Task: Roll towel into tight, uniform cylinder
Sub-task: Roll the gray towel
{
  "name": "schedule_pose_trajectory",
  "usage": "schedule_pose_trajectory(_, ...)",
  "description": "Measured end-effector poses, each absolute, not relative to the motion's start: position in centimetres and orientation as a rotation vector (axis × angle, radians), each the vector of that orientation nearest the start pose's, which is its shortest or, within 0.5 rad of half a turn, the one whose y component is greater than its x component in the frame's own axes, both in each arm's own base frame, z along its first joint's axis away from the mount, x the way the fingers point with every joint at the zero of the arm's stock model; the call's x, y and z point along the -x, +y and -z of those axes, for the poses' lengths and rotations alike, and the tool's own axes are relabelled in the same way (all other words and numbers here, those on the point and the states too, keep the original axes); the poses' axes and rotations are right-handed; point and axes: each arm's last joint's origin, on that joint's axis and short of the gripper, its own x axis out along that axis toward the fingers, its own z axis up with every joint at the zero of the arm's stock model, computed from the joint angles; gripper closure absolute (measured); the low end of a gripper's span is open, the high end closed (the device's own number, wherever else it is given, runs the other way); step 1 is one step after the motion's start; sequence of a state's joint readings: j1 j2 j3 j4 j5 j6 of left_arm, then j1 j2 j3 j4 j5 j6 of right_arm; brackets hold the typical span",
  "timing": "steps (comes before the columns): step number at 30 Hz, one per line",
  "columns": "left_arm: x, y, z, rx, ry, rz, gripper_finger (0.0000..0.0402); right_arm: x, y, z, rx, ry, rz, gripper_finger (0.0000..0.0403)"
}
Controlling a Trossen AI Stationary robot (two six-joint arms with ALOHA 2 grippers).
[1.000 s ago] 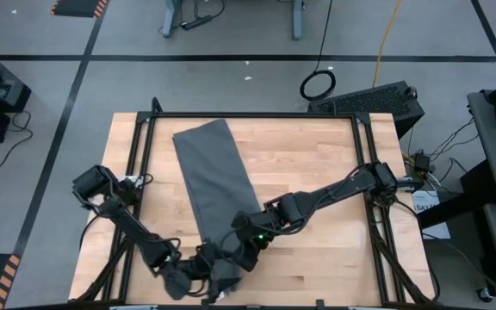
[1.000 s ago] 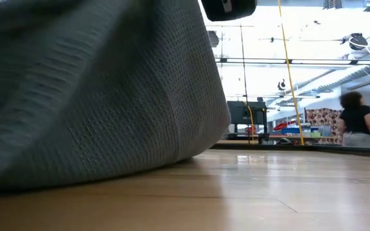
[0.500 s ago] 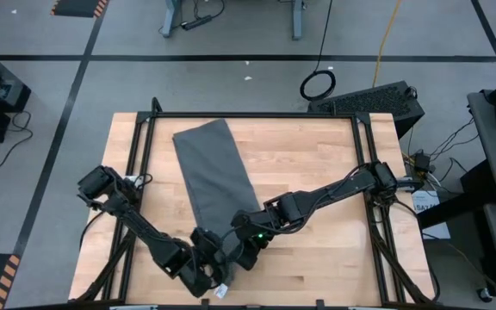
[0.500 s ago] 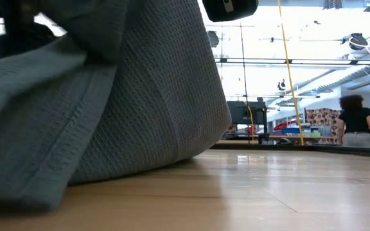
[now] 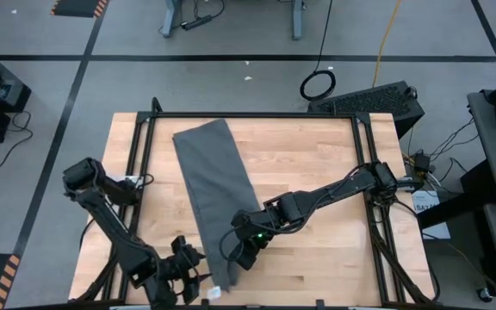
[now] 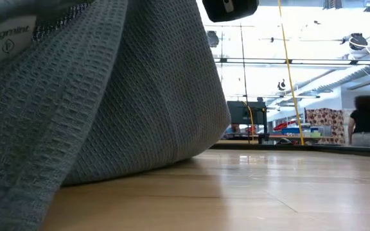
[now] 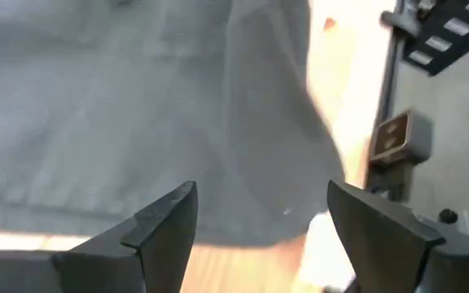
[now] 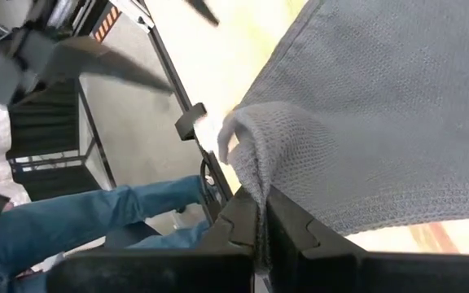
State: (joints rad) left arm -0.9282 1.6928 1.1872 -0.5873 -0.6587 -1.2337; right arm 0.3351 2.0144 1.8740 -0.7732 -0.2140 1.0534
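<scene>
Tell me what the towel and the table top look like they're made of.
The towel looks like soft woven cloth, likely cotton: dark grey, matte, with a fine waffle grid in the low view, draping where the right gripper pinches its edge. The table top seems to be light wood, butcher-block style: pale plank strips and grain, with a faint sheen that suggests a sealed finish.

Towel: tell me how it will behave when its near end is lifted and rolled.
The towel is probably floppy: it drapes from the right claw, shut on a pinched fold. Its waffle weave likely grips rather than slides. Being limp, the roll may loosen unless held.
</scene>
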Motion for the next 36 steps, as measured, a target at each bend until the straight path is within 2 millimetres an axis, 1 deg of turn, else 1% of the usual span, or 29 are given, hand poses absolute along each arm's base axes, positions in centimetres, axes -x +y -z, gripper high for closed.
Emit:
schedule_pose_trajectory(4,-20.4,-25.7,-21.0,0.394,0.789,-0.302,0.0126,-41.6,15.1,-29.1,-0.856,1.090,0.004,0.0403)
schedule_pose_trajectory(7,-19.4,-25.2,-20.4,0.391,0.780,-0.385,0.0126,-41.6,15.1,-29.1,-0.810,1.086,-0.023,0.0403)
schedule_pose_trajectory(12,-18.6,-23.9,-19.7,0.324,0.635,-0.515,0.0126,-41.7,15.0,-29.1,-0.698,1.062,-0.064,0.0403)
schedule_pose_trajectory(15,-18.7,-23.1,-19.3,0.300,0.565,-0.561,0.0126,-41.8,14.8,-29.1,-0.597,1.036,-0.085,0.0403)
schedule_pose_trajectory(19,-19.3,-22.5,-19.1,0.227,0.564,-0.565,0.0126,-42.1,13.9,-29.1,-0.455,1.003,-0.120,0.0403)
schedule_pose_trajectory(22,-19.9,-22.5,-19.2,0.196,0.534,-0.549,0.0126,-42.5,12.9,-29.2,-0.440,0.979,-0.125,0.0403)
schedule_pose_trajectory(25,-20.7,-22.9,-19.6,0.221,0.445,-0.535,0.0126,-42.9,12.6,-29.3,-0.439,0.942,-0.105,0.0403)
schedule_pose_trajectory(27,-21.3,-23.4,-19.7,0.248,0.381,-0.519,0.0126,-42.8,12.7,-29.3,-0.390,0.938,-0.125,0.0403)
schedule_pose_trajectory(29,-21.9,-24.3,-19.7,0.255,0.330,-0.488,0.0126,-42.7,13.0,-29.3,-0.329,0.936,-0.160,0.0403)
schedule_pose_trajectory(31,-22.4,-25.5,-19.6,0.223,0.255,-0.462,0.0126,-42.6,13.1,-29.2,-0.281,0.941,-0.167,0.0403)
schedule_pose_trajectory(34,-23.2,-27.1,-19.3,0.234,0.129,-0.471,0.0126,-42.4,12.5,-29.0,-0.280,0.957,-0.030,0.0403)
schedule_pose_trajectory(36,-23.7,-28.3,-18.4,0.224,0.106,-0.450,0.0126,-42.2,12.3,-29.0,-0.275,0.954,0.037,0.0403)
